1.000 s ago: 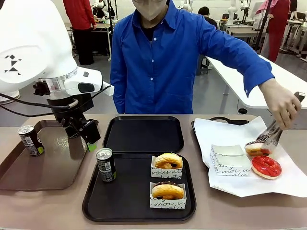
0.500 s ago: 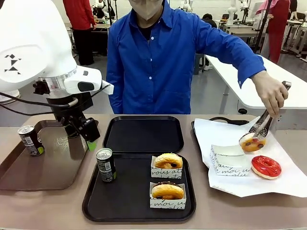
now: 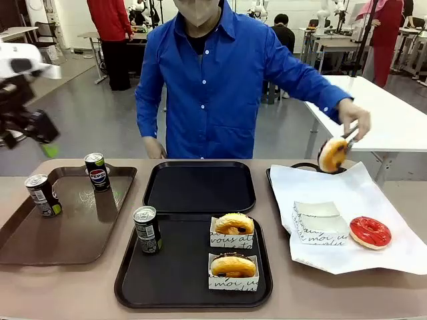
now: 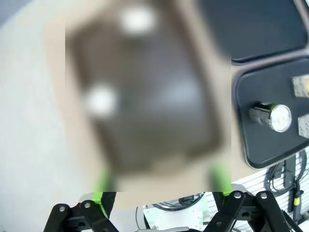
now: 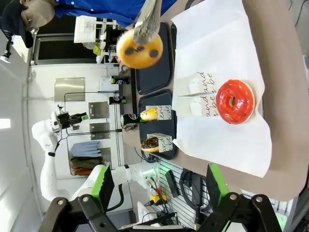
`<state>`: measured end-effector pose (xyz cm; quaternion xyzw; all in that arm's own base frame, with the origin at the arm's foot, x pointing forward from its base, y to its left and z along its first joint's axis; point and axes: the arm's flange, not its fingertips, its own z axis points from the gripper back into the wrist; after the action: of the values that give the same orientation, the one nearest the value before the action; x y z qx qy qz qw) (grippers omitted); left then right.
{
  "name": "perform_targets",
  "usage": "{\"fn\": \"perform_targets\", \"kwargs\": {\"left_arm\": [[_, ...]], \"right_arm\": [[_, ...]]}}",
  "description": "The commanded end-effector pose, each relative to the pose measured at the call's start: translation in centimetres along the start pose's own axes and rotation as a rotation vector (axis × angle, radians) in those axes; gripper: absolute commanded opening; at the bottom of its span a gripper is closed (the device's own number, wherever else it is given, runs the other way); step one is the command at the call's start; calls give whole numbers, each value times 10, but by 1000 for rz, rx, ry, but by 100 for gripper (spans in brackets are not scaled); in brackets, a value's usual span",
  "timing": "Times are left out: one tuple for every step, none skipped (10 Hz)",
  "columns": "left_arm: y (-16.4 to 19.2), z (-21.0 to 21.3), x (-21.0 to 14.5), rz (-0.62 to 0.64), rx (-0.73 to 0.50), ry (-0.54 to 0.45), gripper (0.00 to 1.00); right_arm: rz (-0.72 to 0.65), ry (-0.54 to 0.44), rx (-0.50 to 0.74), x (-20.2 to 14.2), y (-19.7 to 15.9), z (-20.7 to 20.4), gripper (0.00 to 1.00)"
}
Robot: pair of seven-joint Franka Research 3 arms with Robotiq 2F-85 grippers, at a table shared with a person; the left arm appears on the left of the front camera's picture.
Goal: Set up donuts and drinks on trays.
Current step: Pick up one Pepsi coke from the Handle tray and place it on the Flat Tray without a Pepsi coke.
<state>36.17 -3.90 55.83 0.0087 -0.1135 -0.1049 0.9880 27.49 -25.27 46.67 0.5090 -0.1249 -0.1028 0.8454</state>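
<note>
Two black trays lie mid-table. The far tray is bare. The near tray holds a dark can and two golden donuts in lettered white sleeves. Two more cans stand on the brown tray. My left gripper is blurred, high above the table's left end; in its wrist view the left gripper is open and empty over the brown tray. My right gripper is open and empty, well away from the white paper.
A person in a blue shirt holds a donut in tongs above the white paper at the right. On that paper lie a red-glazed donut and an empty white sleeve.
My left arm swung up and off to the far left, uncovering a second can on the brown tray. The person lifted a donut off the paper with the tongs.
</note>
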Motion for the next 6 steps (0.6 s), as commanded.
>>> {"fn": "perform_targets", "kwargs": {"left_arm": [[39,-10,-2,88,-30,40,100],[52,-13,-12,133,-79,29,100],[32,-4,-4,63,-12,15,100],[32,-4,-4,63,-12,15,100],[32,-4,-4,63,-12,15,100],[32,-4,-4,63,-12,15,100]], "right_arm": [[2,5,5,-1,0,0,100],[2,5,5,-1,0,0,100],[2,5,5,-1,0,0,100],[2,5,5,-1,0,0,100],[2,5,5,-1,0,0,100],[2,5,5,-1,0,0,100]]}}
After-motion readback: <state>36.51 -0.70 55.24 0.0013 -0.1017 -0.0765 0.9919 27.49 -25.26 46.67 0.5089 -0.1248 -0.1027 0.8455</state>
